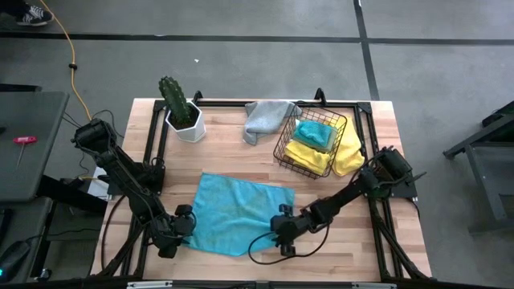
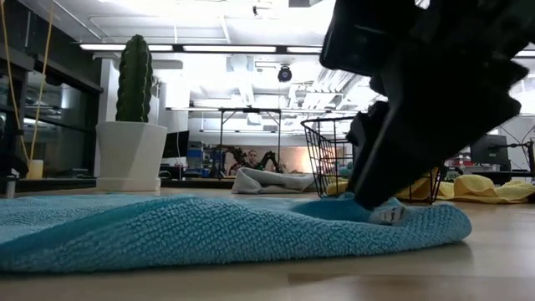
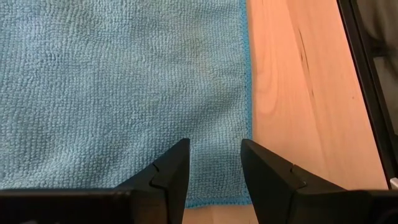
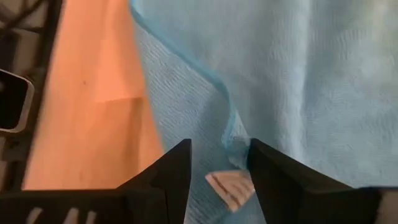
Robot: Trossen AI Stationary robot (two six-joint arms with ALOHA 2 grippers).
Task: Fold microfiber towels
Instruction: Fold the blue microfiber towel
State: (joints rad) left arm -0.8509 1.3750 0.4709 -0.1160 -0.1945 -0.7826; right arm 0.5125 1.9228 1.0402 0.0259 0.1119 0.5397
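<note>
A teal microfiber towel lies spread flat on the wooden table. My left gripper stands open over its near left corner, with the towel's side edge running between the fingers. My right gripper is open at the near right corner, where the towel's edge is rucked up into a ridge between the fingers beside a white tag. In the low view, that gripper sits down on the towel's right end. My left gripper points down at the towel's near left corner; I cannot tell whether its fingertips touch the cloth, which lies flat. My right gripper comes slanting down from the table's right side, and its fingertips rest on the towel's near right corner. A raised fold of the edge stands in the gap; the rest lies on the table.
A cactus in a white pot stands at the far left. A grey towel lies beside a black wire basket that holds teal and yellow towels; one yellow towel spills out. Black frame rails edge the table.
</note>
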